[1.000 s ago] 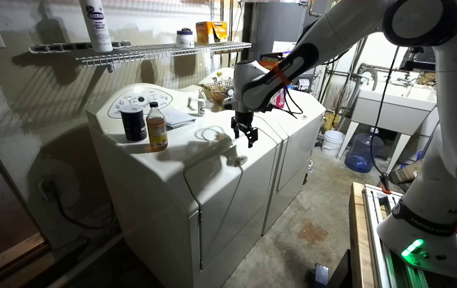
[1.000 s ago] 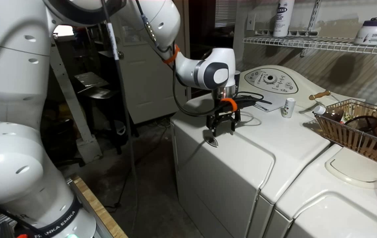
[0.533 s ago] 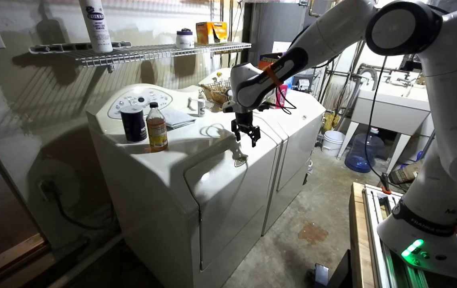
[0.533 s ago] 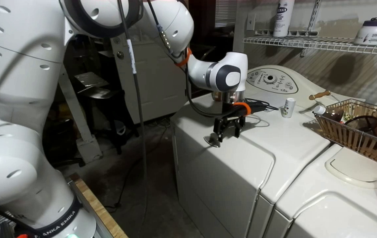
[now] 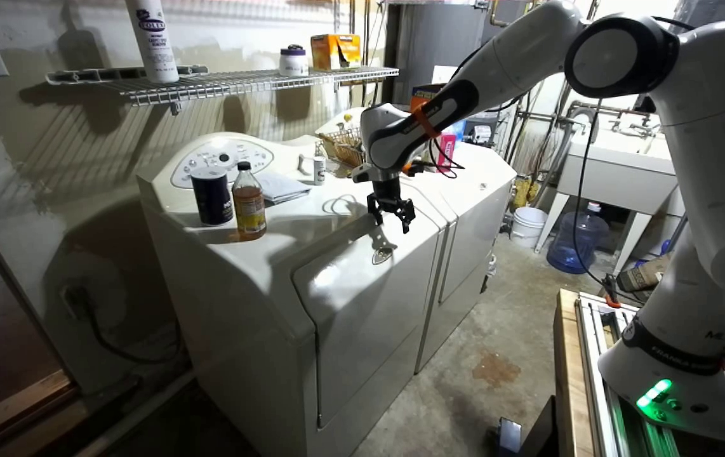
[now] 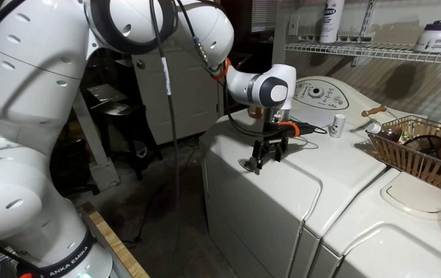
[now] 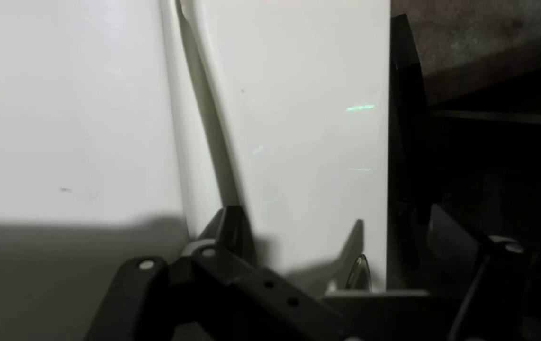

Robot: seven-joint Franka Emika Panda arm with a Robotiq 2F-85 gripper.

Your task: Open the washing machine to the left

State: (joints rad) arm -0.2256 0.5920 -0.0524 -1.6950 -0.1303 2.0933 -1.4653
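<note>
The washing machine (image 5: 362, 336) is a large white machine; its slanted front panel is closed in both exterior views (image 6: 259, 216). A small oval handle dimple (image 5: 382, 255) sits at the panel's top edge; it also shows in an exterior view (image 6: 246, 165) and partly in the wrist view (image 7: 358, 272), its lower part hidden by the gripper. My gripper (image 5: 392, 226) is open and empty, pointing down just above the panel's top, close to the dimple (image 6: 268, 164). In the wrist view its fingers (image 7: 334, 213) are wide apart, one over the panel seam, one past the front edge.
A twin white machine (image 5: 473, 254) stands alongside. On top are a dark canister (image 5: 212, 197), a bottle (image 5: 249, 206), a small white bottle (image 6: 337, 126) and a wicker basket (image 6: 417, 154). A wire shelf (image 6: 379, 52) hangs above.
The arm has bent lower and reached forward. In an exterior view the gripper has shifted right and slightly down, now beside the dimple. It stays open; the panel has not moved.
</note>
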